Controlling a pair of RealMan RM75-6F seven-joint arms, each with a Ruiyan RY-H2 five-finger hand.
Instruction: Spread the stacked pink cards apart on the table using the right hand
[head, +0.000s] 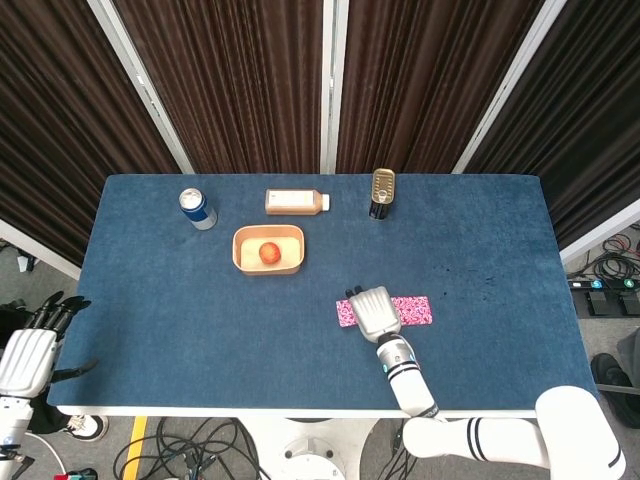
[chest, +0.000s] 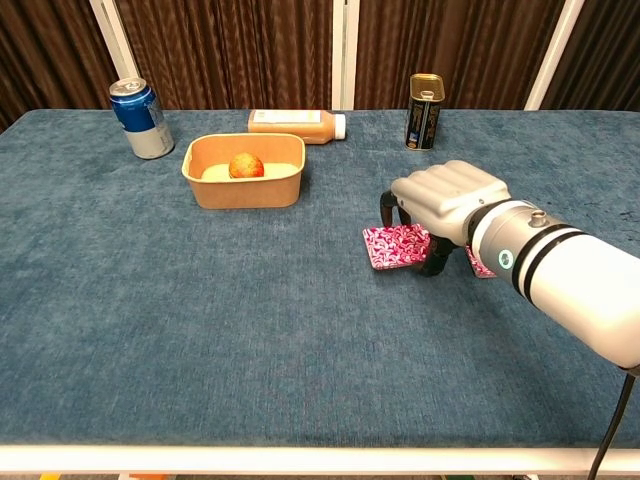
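Matt blue cloth table (chest: 150, 300), glossy metal can (chest: 140, 118), smooth plastic robot hand (chest: 450, 200)

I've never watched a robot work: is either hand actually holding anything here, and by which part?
Yes. The right hand grips one pink card between its fingers; the left hand hangs off the table, holding nothing.

- The right hand (chest: 447, 205) lies over the middle of the spread pink cards (head: 412, 311); only their two ends show, and single cards there cannot be counted
- Its fingertips (chest: 388, 209) curl down behind the palm and hold one of the cards
- The left hand (head: 28, 352) hangs off the table's left edge in the head view; the chest view misses it entirely
- Labels on the blue can (chest: 141, 119) and dark tin (chest: 425, 111) are too small to read
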